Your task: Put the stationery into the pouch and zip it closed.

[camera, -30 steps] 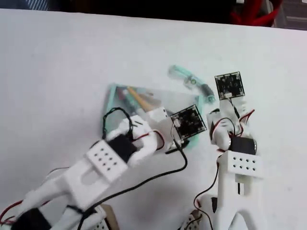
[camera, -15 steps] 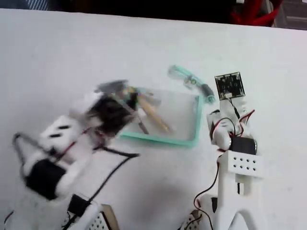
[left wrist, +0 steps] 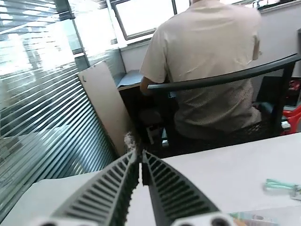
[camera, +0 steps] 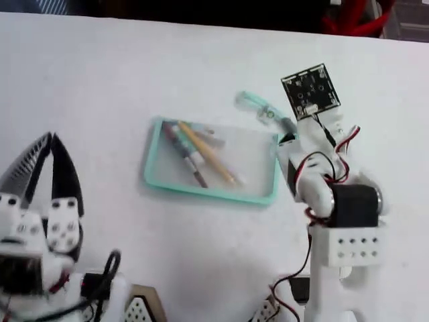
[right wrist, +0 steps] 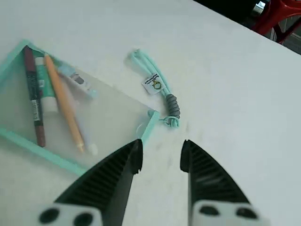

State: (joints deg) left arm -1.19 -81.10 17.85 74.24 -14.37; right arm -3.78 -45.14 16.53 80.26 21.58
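High view: the clear pouch (camera: pixel 255 157) lies flat mid-bench (camera: pixel 100 80), pens (camera: pixel 201 155) inside, the left pincer (camera: pixel 52 137) well apart.
Left wrist view: its tips meet, empty.
Right wrist view: the right pincer (right wrist: pixel 160 149) hangs well parted, empty, over the pouch's corner.

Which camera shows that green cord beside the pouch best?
The right wrist view: the green cord lies whole and close. In the high view the right arm covers its end; the left wrist view catches just a bit.
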